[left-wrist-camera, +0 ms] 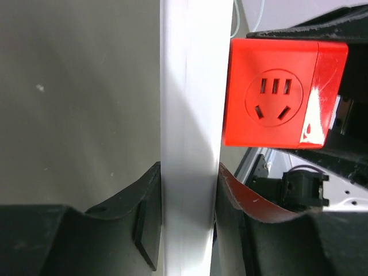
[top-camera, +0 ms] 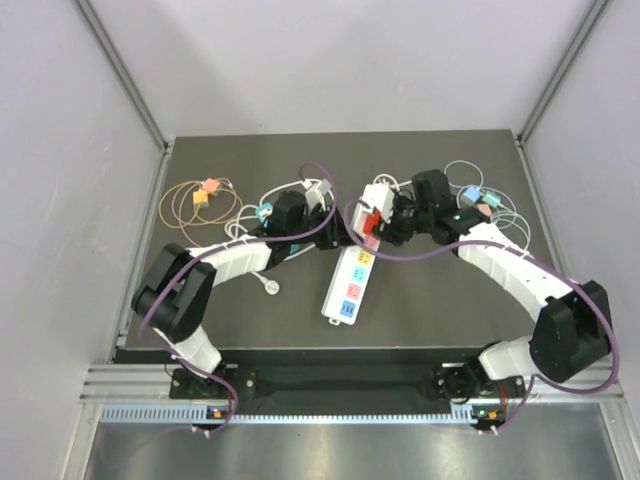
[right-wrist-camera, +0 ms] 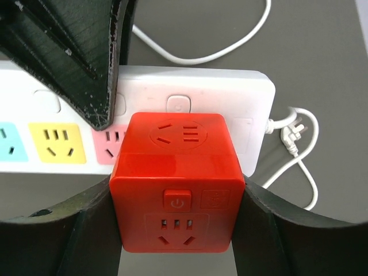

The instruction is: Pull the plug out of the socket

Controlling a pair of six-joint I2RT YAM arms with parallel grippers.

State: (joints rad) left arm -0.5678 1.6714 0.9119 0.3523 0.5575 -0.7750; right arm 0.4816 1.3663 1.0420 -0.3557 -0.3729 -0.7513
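Jaws of your right gripper (right-wrist-camera: pixel 175 230) pinch the plug (right-wrist-camera: pixel 175 167), a glossy red cube with an outlet on each visible face and a power button on one. Jaws of your left gripper (left-wrist-camera: pixel 188 198) clamp the socket (top-camera: pixel 350 285) across its thickness. You see the socket as a long white strip with pink, yellow and blue outlets, held aslant above the bench (top-camera: pixel 450 300). The plug seems seated against the socket's face near one end; its pins are hidden.
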